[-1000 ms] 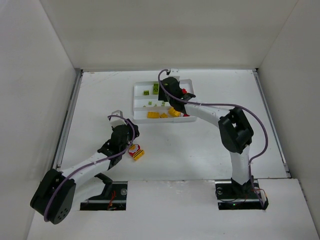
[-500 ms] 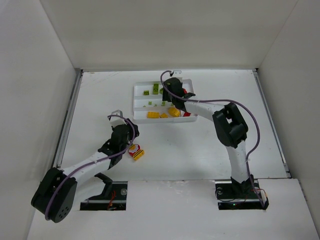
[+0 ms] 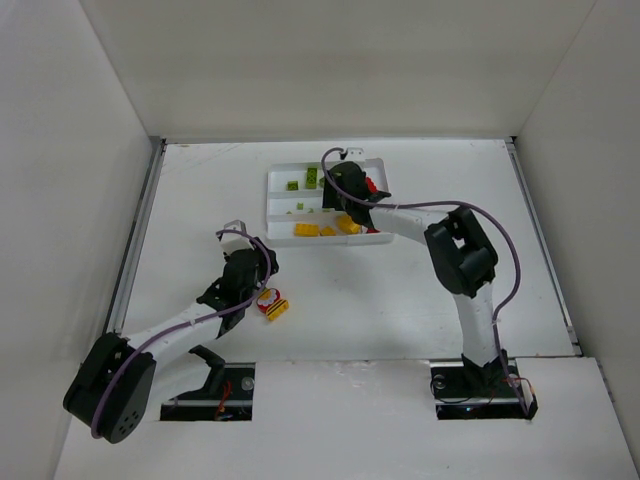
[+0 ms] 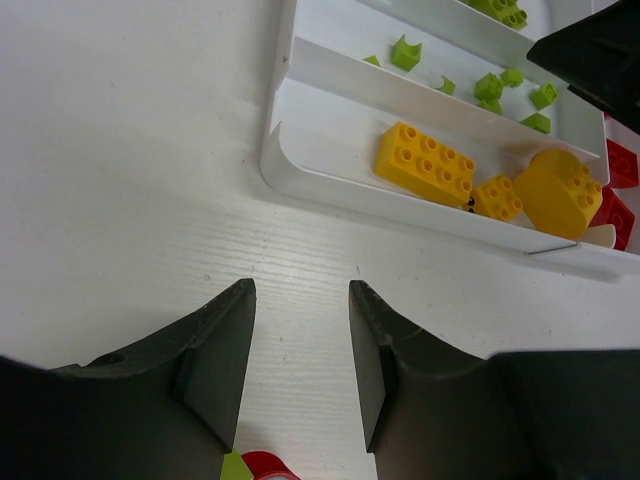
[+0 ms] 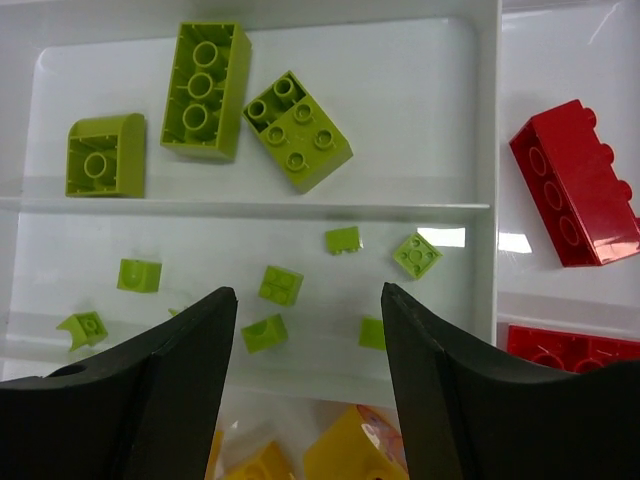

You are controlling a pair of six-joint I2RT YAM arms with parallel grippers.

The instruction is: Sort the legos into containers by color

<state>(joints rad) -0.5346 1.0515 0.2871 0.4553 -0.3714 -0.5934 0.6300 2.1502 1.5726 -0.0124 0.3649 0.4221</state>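
Right end effector (image 5: 307,292) spread, empty, over green legos (image 5: 298,130) in tray (image 5: 400,80); left end effector (image 4: 300,290) parted, hold on mixed clump (image 3: 272,304) unclear; hazard: descending fingers (image 5: 180,380) flick tiny bricks (image 5: 281,285) across dividers (image 5: 300,208).

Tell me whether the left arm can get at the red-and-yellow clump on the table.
Probably yes. The clump lies on the table right by the left claw, whose jaws stand apart, empty. Nothing blocks it; the claw would likely need to draw back slightly.

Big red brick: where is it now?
Right wrist view: the big red brick lies at the right, in the crosswise slot of the white tray, beside a second red brick.
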